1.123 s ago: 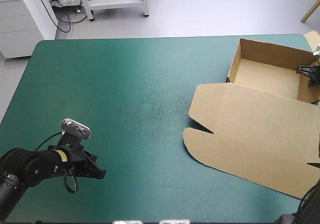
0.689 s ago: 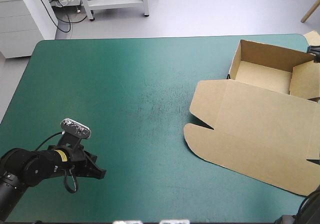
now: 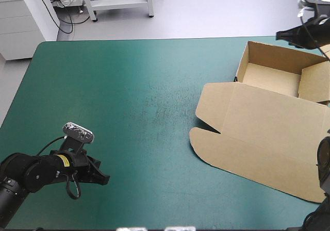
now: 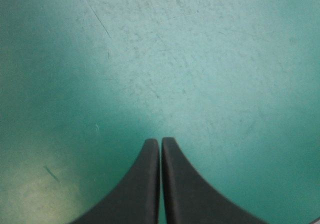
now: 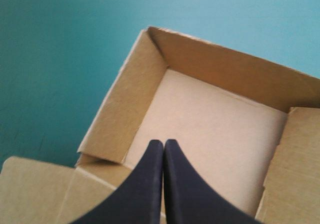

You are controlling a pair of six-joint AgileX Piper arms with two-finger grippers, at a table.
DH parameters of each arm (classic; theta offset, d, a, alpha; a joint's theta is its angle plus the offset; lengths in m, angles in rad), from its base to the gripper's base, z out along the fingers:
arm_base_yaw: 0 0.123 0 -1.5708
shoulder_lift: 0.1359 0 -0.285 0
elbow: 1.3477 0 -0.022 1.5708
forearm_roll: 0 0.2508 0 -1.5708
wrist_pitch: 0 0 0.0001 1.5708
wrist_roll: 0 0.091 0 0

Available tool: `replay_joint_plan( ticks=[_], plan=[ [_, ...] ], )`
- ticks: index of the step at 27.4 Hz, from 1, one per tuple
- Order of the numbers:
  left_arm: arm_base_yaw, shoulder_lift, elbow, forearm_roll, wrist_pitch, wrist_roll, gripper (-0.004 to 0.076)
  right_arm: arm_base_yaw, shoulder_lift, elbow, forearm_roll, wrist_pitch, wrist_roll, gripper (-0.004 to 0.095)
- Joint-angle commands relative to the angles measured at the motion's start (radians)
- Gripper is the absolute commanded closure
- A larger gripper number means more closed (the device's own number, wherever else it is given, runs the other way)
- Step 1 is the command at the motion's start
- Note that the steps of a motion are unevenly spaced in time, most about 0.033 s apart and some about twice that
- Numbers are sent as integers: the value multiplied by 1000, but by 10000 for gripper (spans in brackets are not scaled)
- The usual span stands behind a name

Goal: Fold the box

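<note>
Box (image 3: 268,133) is lying on the teal-green cover (image 3: 129,97), at its 3 o'clock side in the high view you are watching. Its lid (image 3: 252,148) is lying flat toward 6 o'clock. Its open tray (image 3: 270,79) is standing toward 12 o'clock, walls raised. Your right gripper (image 3: 281,35) is hovering at 1 o'clock over the tray's far wall, fingers pressing together on nothing. Your left gripper (image 3: 105,179) is sitting at 7 o'clock, well apart from the box, fingers likewise pressing together.
</note>
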Motion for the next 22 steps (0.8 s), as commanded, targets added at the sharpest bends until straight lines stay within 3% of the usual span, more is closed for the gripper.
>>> replay_joint_plan(
  ticks=[1,9,22],
  plan=[
    [-7,-9,-26,-24,-32,-4,731,96,-113,74,-59,-39,-6,926],
    [-7,-12,-26,-17,32,18,731,188,-330,465,-82,-48,-44,926],
    [-7,-210,151,-35,35,18,731,188,-835,1177,-72,-234,-59,926]
  ],
)
